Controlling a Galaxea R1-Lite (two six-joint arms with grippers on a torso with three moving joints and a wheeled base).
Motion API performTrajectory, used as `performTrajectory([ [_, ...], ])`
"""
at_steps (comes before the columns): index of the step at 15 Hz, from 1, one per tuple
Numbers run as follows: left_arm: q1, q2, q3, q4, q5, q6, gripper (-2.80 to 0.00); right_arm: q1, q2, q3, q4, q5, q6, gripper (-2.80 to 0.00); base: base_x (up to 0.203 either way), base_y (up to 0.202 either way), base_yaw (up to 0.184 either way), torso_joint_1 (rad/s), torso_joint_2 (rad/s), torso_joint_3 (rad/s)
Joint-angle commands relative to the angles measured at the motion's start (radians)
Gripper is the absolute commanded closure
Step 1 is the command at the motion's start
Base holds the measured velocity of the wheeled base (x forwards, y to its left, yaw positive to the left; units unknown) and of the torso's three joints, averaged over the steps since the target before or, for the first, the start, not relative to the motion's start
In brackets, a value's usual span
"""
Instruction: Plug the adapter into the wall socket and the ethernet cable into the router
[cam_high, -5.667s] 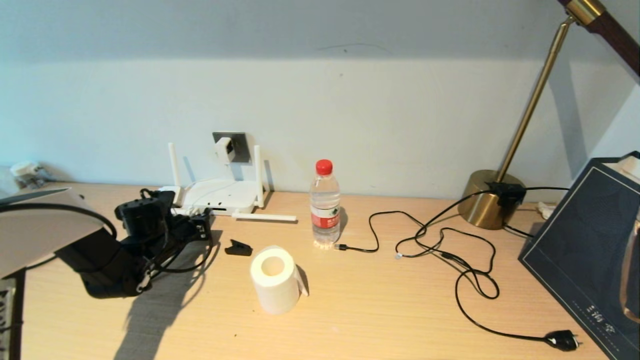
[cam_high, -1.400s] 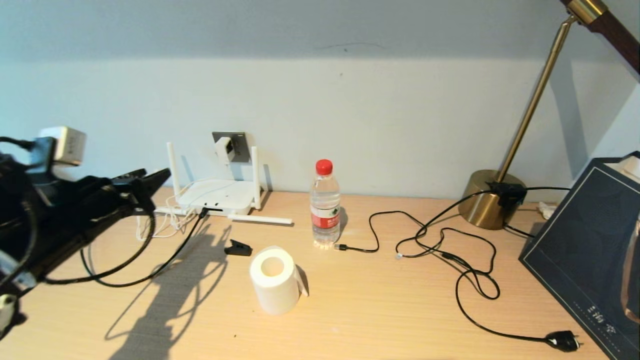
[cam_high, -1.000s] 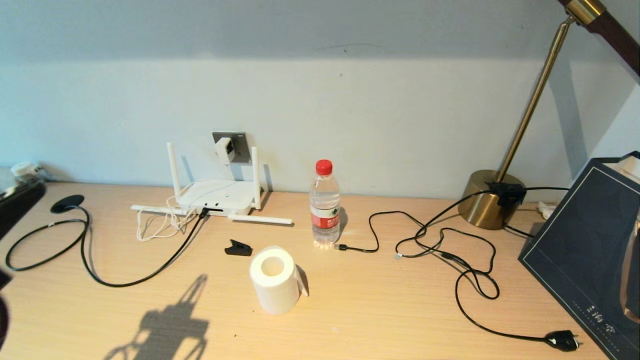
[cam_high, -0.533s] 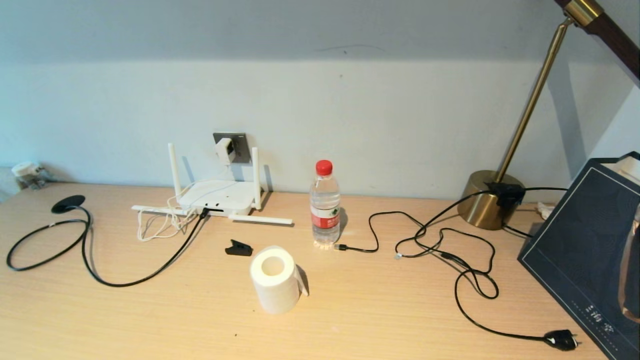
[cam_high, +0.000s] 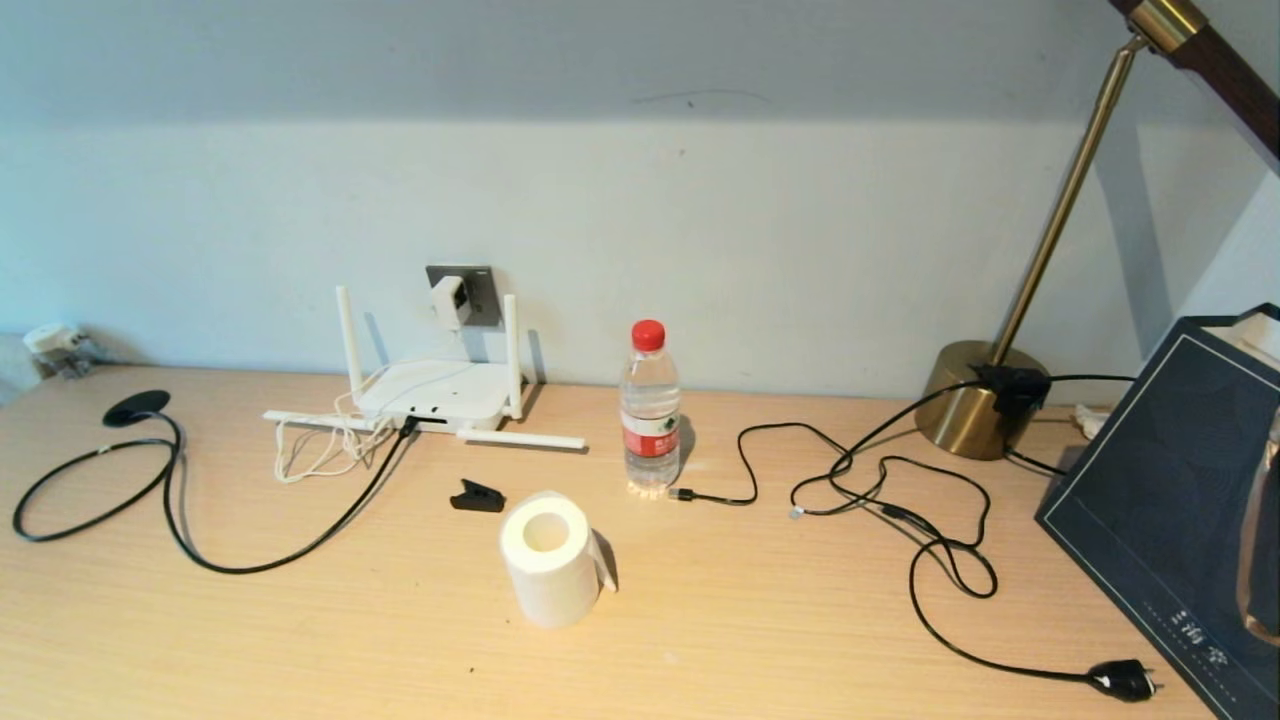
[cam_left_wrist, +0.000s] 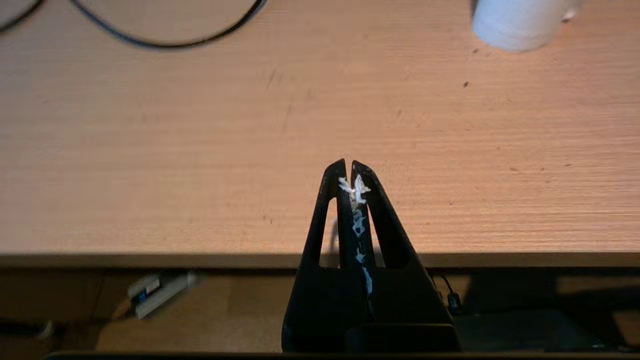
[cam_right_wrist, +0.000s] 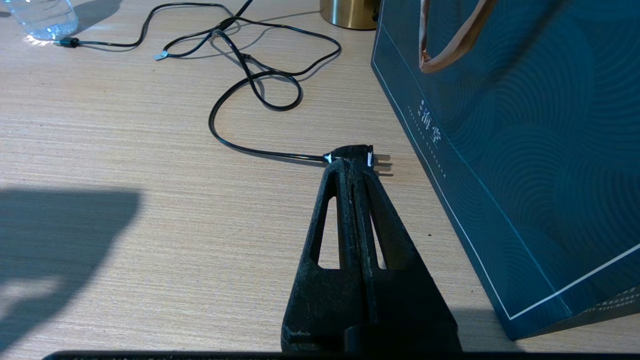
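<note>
Four slim antennas on flat white router (cam_high: 432, 392).

Left hand (cam_left_wrist: 348, 172) and right hand (cam_right_wrist: 352, 167), each seen from its own wrist, fingers pressed together, holding nothing.

Wooden desk (cam_high: 760, 630). Landmark: water bottle (cam_high: 650, 405), standing mid-desk. Left of bottle: router (cam_high: 432, 391) by wall, ethernet cable (cam_high: 190, 520) looping left from it, white cord (cam_high: 315, 450). Front-left: black clip (cam_high: 476, 495), paper roll (cam_high: 550, 558). Right: thin black cord (cam_high: 930, 540), lamp base (cam_high: 975, 398), blue bag (cam_high: 1180, 500).
</note>
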Motion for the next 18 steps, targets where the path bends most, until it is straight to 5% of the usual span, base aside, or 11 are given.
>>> performTrajectory([
  [1, -0.012, -0.105, 0.011, 0.022, -0.044, 0.057, 0.0, 0.0, 0.002, 0.0, 0.0, 0.0, 0.0, 0.0, 0.0, 0.0, 0.0, 0.0, 0.0, 0.0],
  [5, -0.012, -0.105, 0.01, 0.024, 0.03, -0.082, 0.0, 0.0, 0.002, 0.0, 0.0, 0.001, 0.0, 0.0, 0.0, 0.0, 0.0, 0.0, 0.0, 0.0],
  [18, -0.012, -0.105, 0.01, 0.024, 0.031, -0.079, 0.0, 0.0, 0.002, 0.0, 0.0, 0.0, 0.001, 0.0, 0.0, 0.0, 0.0, 0.0, 0.0, 0.0],
])
